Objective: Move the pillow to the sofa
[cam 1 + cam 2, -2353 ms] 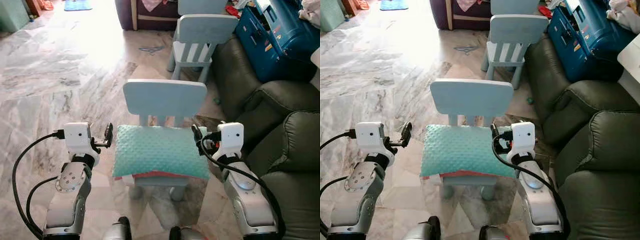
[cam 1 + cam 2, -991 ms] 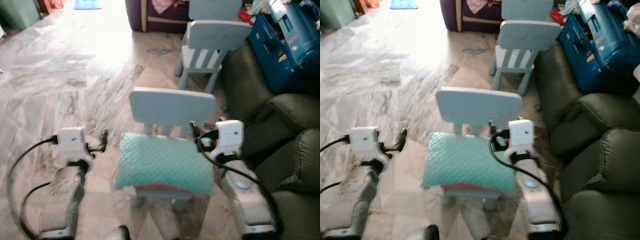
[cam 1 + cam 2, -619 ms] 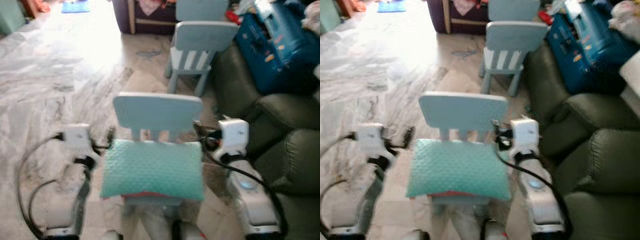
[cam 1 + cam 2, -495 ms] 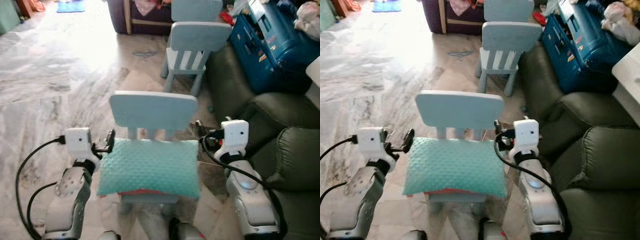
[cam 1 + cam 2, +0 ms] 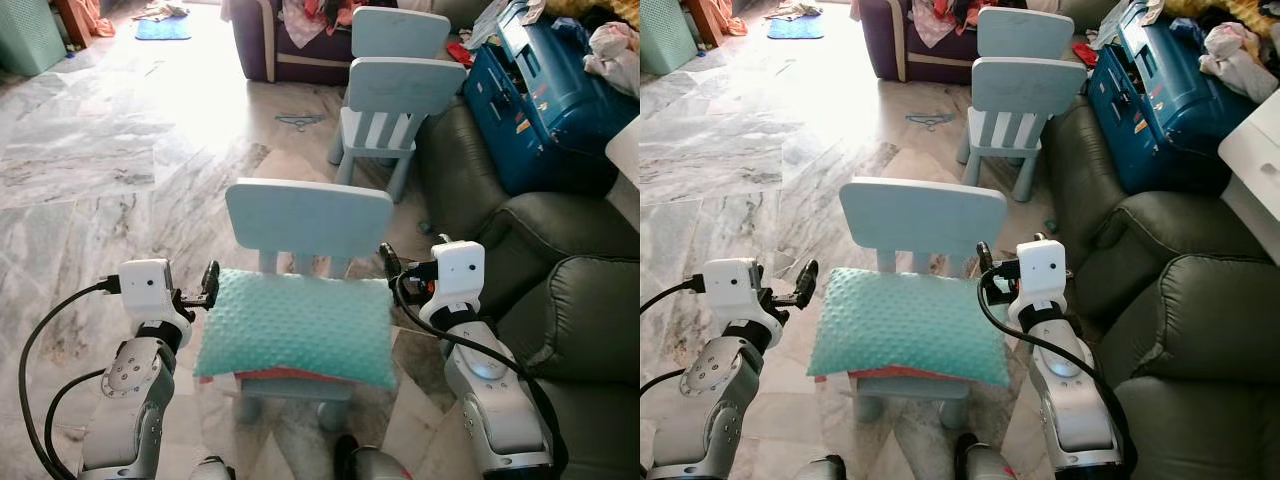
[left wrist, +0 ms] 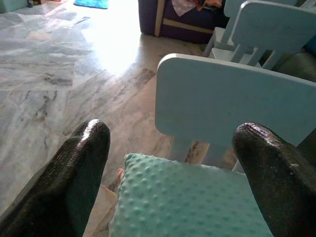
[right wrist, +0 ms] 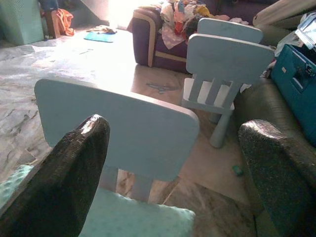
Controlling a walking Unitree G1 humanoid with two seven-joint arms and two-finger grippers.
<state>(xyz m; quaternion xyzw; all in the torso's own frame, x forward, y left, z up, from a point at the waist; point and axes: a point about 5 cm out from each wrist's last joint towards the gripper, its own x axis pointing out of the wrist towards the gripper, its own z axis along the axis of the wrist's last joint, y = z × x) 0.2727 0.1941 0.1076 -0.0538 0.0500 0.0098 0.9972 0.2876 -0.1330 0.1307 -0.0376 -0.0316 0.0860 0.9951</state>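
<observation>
On the small chair [image 5: 300, 215], the pillow [image 5: 297, 327] stays put; both spread grippers [image 5: 211, 283] [image 5: 386, 262] have closed in beside it.

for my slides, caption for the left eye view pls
Both open end effectors flank the teal pillow resting on a small blue chair.

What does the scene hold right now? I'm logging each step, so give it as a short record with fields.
pillow: teal pillow lies on the chair seat
left tool: left tool open, at the pillow's left edge
right tool: right tool open, at its right back corner
sofa: dark green sofa on the robot's right
grasp: not yet made
</observation>
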